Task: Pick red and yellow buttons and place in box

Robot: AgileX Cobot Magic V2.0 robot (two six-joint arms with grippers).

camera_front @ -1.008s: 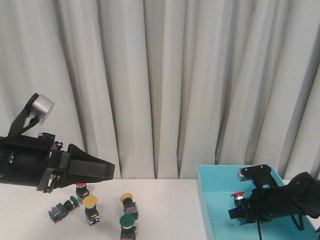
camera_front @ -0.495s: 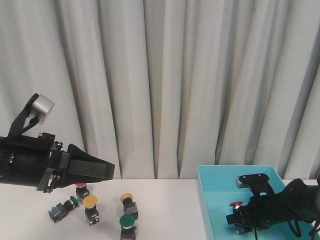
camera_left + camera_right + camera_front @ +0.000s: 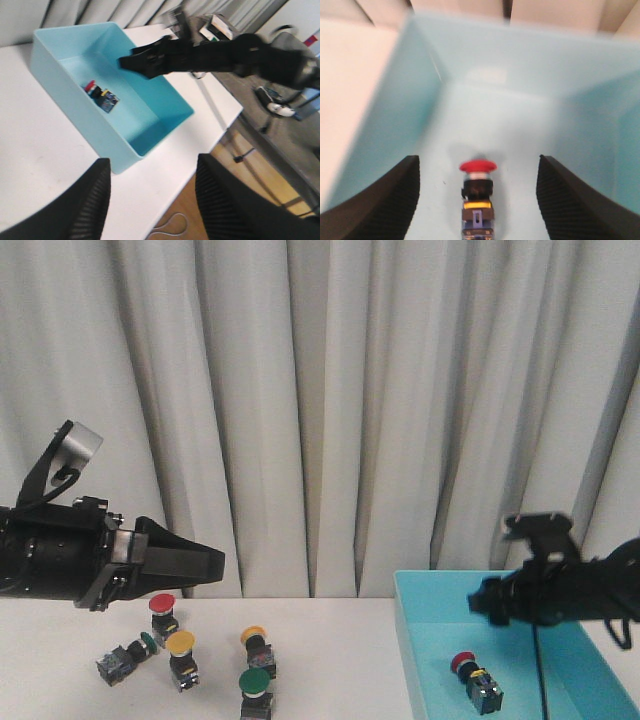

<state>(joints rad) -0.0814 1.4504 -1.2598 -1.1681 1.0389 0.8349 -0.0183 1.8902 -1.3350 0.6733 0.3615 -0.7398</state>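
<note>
One red button (image 3: 475, 680) lies on its side on the floor of the blue box (image 3: 410, 660), also seen as the red button (image 3: 477, 190) and the red button (image 3: 100, 95). My right gripper (image 3: 482, 602) hovers open above it inside the box (image 3: 385, 115), its fingers (image 3: 395, 200) wide on both sides without touching it. On the table to the left stand a red button (image 3: 162, 606) and two yellow buttons (image 3: 181, 646) (image 3: 254, 638). My left gripper (image 3: 215, 565) hangs open and empty over them, pointing toward the box (image 3: 135, 120).
Two green-capped buttons (image 3: 255, 684) (image 3: 125, 658) sit among the others on the white table. Grey curtains hang close behind. In the left wrist view the table's edge (image 3: 220, 125) drops to the floor just past the box.
My right gripper opened, let go of the red button and rose; the button now lies on the box floor. My left arm lifted slightly, uncovering the red button on the table.
</note>
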